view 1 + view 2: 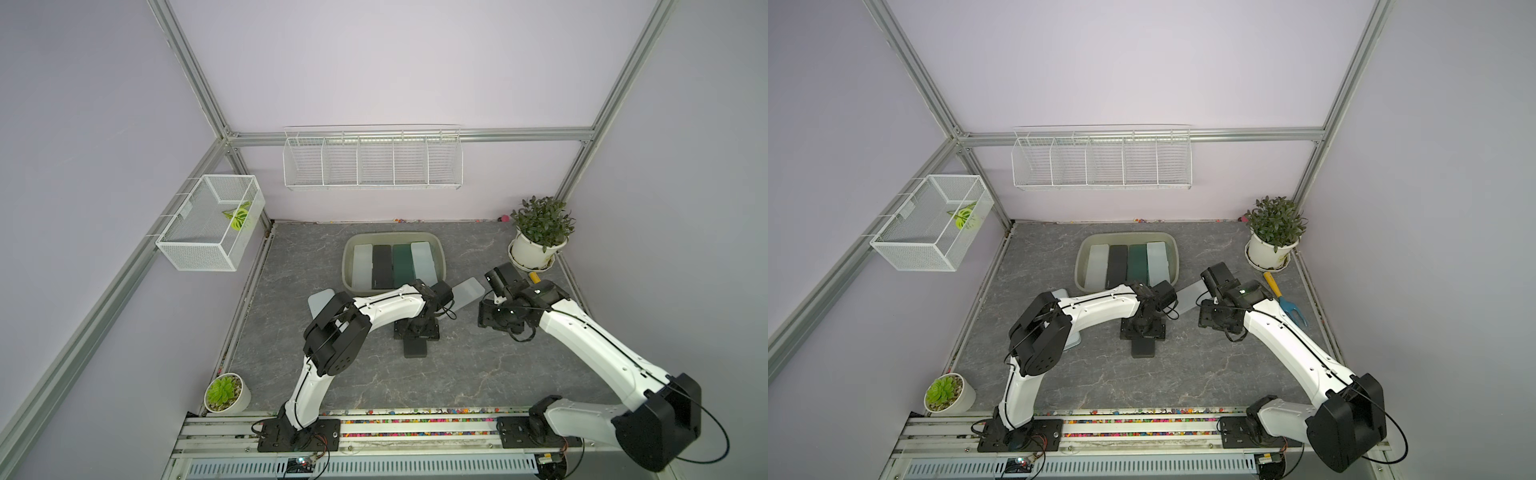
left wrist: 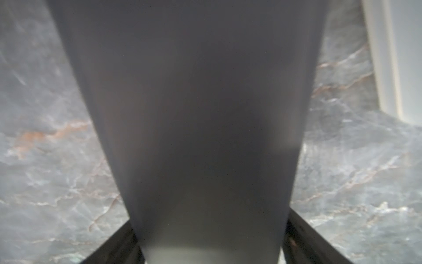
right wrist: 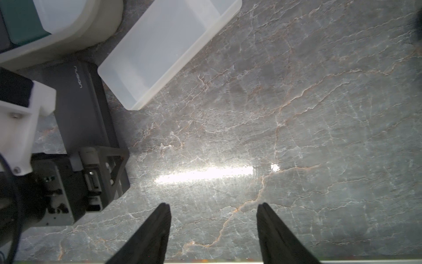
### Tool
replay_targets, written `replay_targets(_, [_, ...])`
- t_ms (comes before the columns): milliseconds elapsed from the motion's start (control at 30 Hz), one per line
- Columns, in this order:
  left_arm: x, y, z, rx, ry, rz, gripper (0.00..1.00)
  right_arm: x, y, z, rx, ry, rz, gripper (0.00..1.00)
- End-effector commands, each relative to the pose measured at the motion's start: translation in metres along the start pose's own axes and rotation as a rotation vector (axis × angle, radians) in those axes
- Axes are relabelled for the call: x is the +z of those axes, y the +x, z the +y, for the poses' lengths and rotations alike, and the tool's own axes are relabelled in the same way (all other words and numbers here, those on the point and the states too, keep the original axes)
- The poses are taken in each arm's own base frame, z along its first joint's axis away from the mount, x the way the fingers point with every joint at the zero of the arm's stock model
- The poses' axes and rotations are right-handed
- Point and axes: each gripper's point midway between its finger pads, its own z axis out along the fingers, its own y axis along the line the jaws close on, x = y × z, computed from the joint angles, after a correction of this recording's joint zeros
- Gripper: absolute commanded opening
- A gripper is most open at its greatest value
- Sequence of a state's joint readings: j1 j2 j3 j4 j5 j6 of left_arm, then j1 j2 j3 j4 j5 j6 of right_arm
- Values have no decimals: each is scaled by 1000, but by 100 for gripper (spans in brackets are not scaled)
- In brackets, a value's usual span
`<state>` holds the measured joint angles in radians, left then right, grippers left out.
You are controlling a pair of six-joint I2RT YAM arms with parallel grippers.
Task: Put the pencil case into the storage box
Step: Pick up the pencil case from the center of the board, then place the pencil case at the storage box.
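- Left-front of the shallow beige-grey plastic storage box [image 1: 395, 237], a pale blue-grey flat pencil case [image 1: 321, 300] is noted on the grey marble-patterned tabletop [image 1: 457, 382]. It is partly hidden under the left arm and is not addressed in this step.
- Directly in front of the box, the dark grey rectangular pencil case [image 3: 86, 107] lies flat, one end just beside the box's front rim.
- The left gripper [image 1: 416, 330] is set down over it. Its fingers [image 2: 114, 246] straddle the two long sides, but the case is not yet pinched, as far as the wrist view shows.
- Step judged: grasp, with lift and transfer to follow.
  - The hold should be proved by a small rise before any travel.
  - The case should be kept level so that it cannot pivot between the fingers.
  - The front rim should be cleared fully before the box is crossed.
- Inside the box, the floor is taken up by a row of four pencil cases [image 1: 382, 266] lying side by side, and no free lane is seen. The dark case is probably best laid flat on top of the row and released low.
- At the box's right-front corner, a frosted translucent plastic case [image 1: 467, 293] lies askew near the likely path and should not be clipped.
- Further right of the box, the right gripper [image 3: 213, 205] hangs over bare tabletop, fingers spread, nothing between them. It is best kept out of the way.
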<state>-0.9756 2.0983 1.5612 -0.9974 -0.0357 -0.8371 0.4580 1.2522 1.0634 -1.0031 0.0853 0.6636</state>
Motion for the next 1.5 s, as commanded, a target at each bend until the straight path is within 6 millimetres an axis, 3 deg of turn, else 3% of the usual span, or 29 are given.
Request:
replay_targets(0, [9, 2, 0, -4, -11, 5, 80, 2, 9, -10, -17, 19, 27, 65])
replay_targets(200, [8, 11, 9, 2, -19, 12, 63, 2, 7, -11, -17, 12, 25, 65])
replay_targets(300, [-3, 20, 14, 16, -7, 11, 56, 2, 4, -10, -14, 7, 21, 65])
replay_targets(467, [-57, 37, 20, 75, 54, -18, 48, 1, -3, -6, -13, -3, 12, 65])
replay_targets(567, [-103, 30, 29, 90, 67, -95, 48, 1, -9, -3, -9, -9, 6, 65])
replay_targets(667, [-136, -1, 39, 69, 71, -188, 48, 6, -14, 1, -5, -11, 8, 65])
replay_targets(733, [-145, -29, 43, 46, 89, -221, 48, 11, -17, 4, -1, -15, 13, 65])
replay_targets(967, [-153, -151, 61, 11, 68, -338, 47, 18, -29, 13, 11, -13, 21, 65])
replay_targets(1067, [-148, -192, 62, 21, 76, -367, 47, 17, -34, 14, 14, -9, 16, 65])
replay_targets(1267, [-117, -238, 64, 44, 95, -360, 47, 20, -42, 16, 33, -4, 19, 65])
replay_targets(1467, [-91, -252, 52, 81, 148, -357, 47, 27, -47, 17, 41, 5, 34, 65])
